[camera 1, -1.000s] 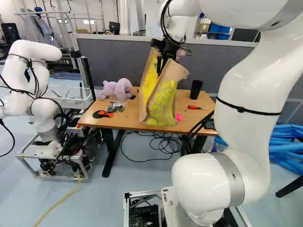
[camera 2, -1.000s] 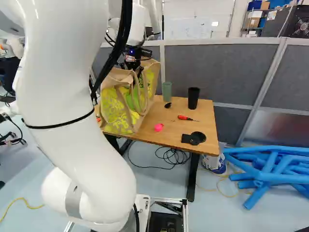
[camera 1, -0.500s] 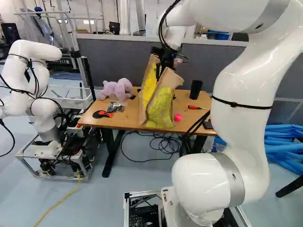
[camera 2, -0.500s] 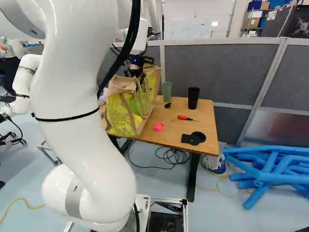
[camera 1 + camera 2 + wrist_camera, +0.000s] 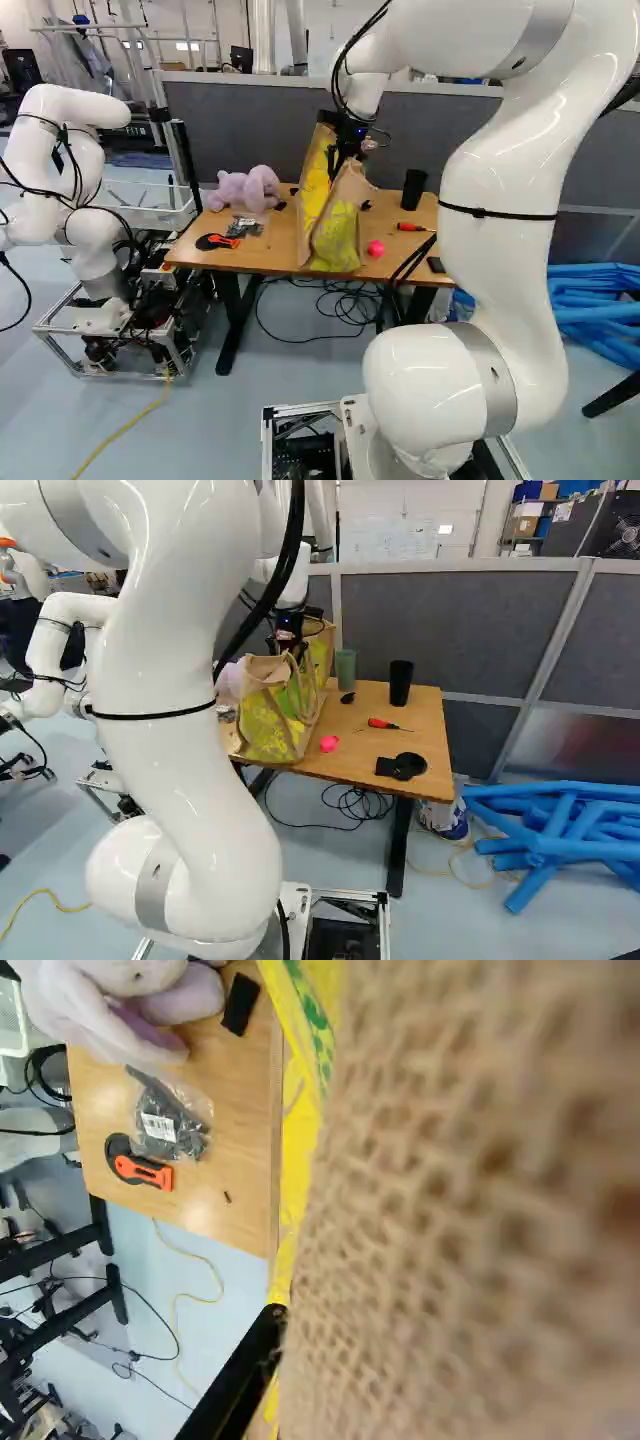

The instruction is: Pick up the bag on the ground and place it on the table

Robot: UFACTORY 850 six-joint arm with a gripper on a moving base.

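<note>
A: so where's the bag (image 5: 337,238) at?
B: standing on the table (image 5: 274,252), near its front edge. In the left base view it's between the purple plush toy (image 5: 248,188) and the pink ball (image 5: 375,248).
A: and the gripper (image 5: 334,170), clamped or loose?
B: it's right at the bag's top, but honestly can't tell, the cloth blocks too much.
</note>
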